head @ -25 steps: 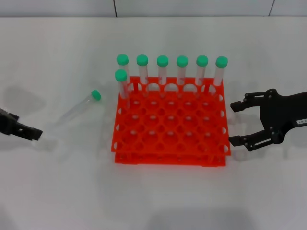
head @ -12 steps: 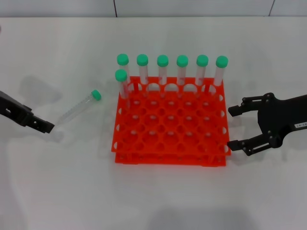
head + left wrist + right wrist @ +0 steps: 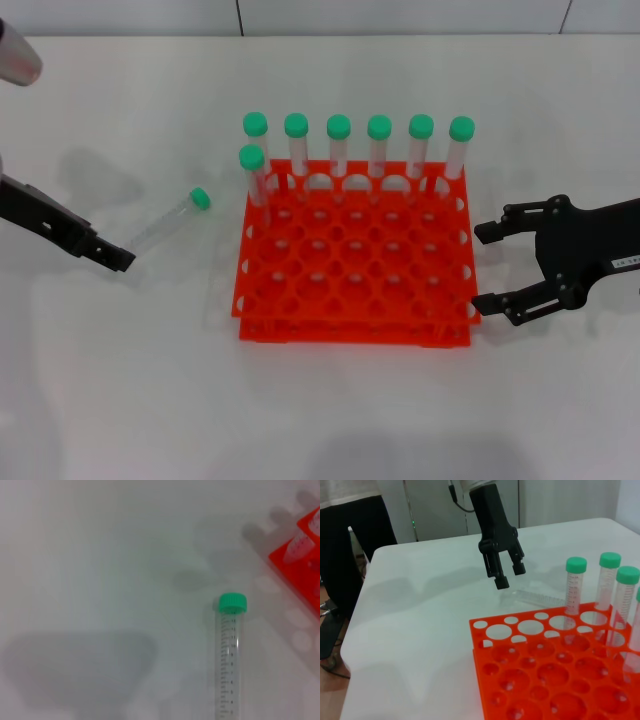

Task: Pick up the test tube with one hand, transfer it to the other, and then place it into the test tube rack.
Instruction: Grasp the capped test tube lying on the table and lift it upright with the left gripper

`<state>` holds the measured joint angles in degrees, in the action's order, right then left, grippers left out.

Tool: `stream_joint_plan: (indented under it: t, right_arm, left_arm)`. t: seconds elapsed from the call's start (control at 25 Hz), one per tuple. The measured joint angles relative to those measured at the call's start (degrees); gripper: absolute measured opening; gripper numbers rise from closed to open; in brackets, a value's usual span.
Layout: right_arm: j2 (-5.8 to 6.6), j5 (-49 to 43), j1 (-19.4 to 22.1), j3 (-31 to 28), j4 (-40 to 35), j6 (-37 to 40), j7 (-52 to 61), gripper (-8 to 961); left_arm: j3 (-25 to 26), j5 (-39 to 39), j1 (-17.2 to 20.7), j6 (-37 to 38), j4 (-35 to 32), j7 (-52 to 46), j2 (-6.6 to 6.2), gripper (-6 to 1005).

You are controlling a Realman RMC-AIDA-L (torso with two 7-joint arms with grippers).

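Note:
The test tube [image 3: 168, 222], clear with a green cap, lies on the white table left of the orange-red rack [image 3: 355, 322]. It also shows in the left wrist view [image 3: 229, 665] and the right wrist view [image 3: 538, 598]. My left gripper [image 3: 118, 260] sits low by the tube's bottom end, apart from it. In the right wrist view the left gripper [image 3: 510, 576] has its fingers wide apart and empty. My right gripper [image 3: 481, 268], with a white label, is open and empty beside the rack's right edge.
Several green-capped tubes [image 3: 338, 140] stand upright in the rack's back row, and one stands in the second row at the left [image 3: 253, 170]. A person in dark trousers [image 3: 355, 540] stands beyond the table's far end in the right wrist view.
My left gripper has moved right and a little up the picture, from the left edge to the tube's bottom end. The right gripper shifted slightly and stays open. The tube has not moved.

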<state>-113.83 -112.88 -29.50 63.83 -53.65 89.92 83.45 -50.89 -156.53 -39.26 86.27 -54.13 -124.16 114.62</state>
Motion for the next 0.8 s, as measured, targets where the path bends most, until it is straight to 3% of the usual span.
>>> stream_joint_plan:
  t: [0.8]
  right_arm:
    - [-0.67, 0.35, -0.24, 0.07, -0.37, 1.37, 0.04, 873]
  left_arm:
    - [0.05, 0.1, -1.23, -2.6, 3.57, 0.29, 0.11, 853]
